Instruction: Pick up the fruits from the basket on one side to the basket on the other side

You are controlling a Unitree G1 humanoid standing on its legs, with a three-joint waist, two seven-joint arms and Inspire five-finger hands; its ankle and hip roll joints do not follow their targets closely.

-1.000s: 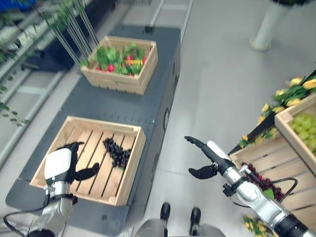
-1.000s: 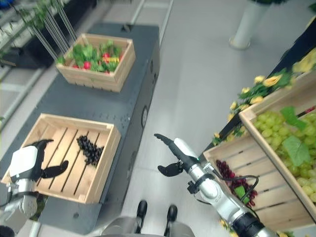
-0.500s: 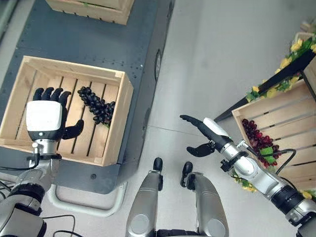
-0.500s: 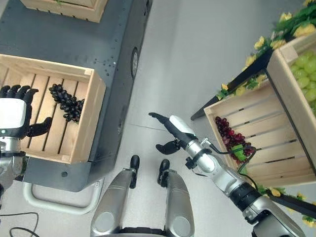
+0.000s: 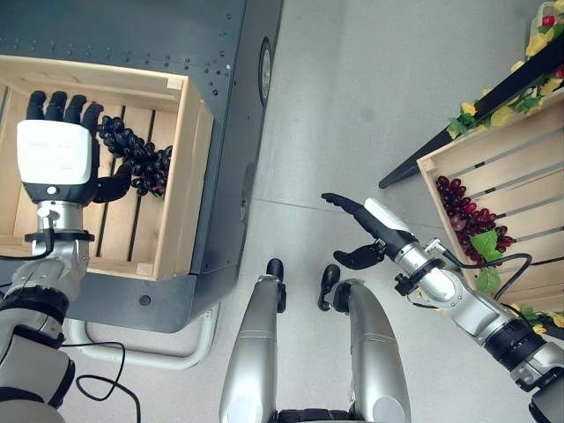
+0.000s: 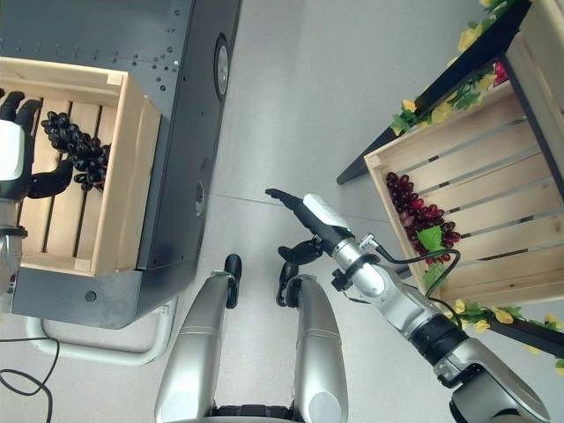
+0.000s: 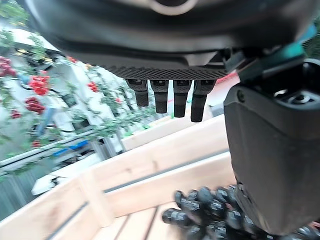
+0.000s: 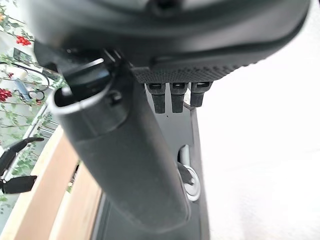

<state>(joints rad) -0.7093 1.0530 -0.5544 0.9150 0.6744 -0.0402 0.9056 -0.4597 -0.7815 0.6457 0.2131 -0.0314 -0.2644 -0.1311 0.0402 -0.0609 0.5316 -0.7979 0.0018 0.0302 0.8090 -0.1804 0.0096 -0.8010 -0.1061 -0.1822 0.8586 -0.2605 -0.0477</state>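
Reaching into the left-hand crate (image 5: 181, 167), the left hand (image 5: 57, 152) hangs over the slatted floor with its fingers straight and spread, its thumb just touching the near edge of the dark grape bunch (image 5: 137, 159). That bunch lies inside this crate against its right wall, and the crate sits on the grey counter (image 5: 220, 53). To do the step well, the hand probably needs to drop lower and shift toward the crate's right wall, so the fingers can close around the middle of the bunch and not its loose end; grapes likely give under pressure, so a gentle, wide grip looks safer.

From the right eye, the right hand (image 6: 304, 220) is well to the right of the left-hand crate, over the floor, fingers straight and thumb apart, holding nothing. Further right stands a second crate (image 6: 493, 264) holding a red grape bunch (image 6: 419, 216) with a green leaf.

Seen from the left wrist, the left hand's fingers (image 7: 170, 97) hang straight, and the dark grapes (image 7: 210, 212) sit just beside the thumb, inside the crate's wooden wall; nothing is grasped yet.

Seen from the right wrist, the right hand's fingers (image 8: 172, 95) are straight and empty, with the counter's side past them. It should keep clear of the crate.
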